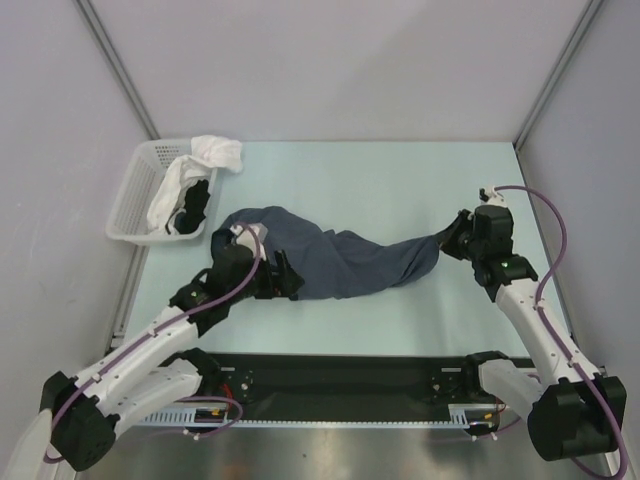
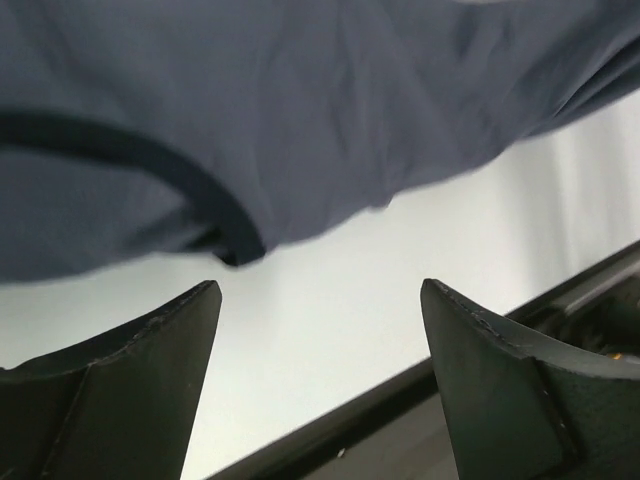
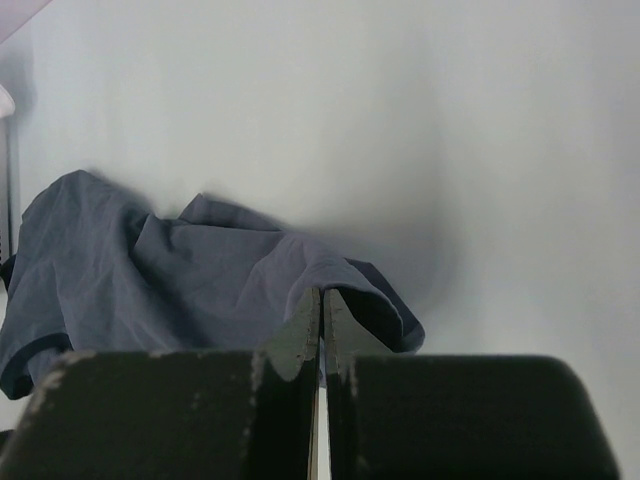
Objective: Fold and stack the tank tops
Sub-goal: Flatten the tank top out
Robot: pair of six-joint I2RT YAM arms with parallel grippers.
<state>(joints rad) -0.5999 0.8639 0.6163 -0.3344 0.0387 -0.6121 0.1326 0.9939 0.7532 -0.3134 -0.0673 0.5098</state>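
A dark slate-blue tank top lies crumpled across the middle of the table, stretched from left to right. My right gripper is shut on its right end, and in the right wrist view the cloth drapes over the closed fingertips of that gripper. My left gripper sits at the top's near left edge. In the left wrist view the left gripper is open with only bare table between its fingers. There the blue cloth and its dark hem lie just beyond the tips. A dark cloth lies in the basket.
A white lattice basket stands at the back left, with a white cloth spilling over its rim. Grey walls close in both sides and the back. A black rail runs along the near table edge.
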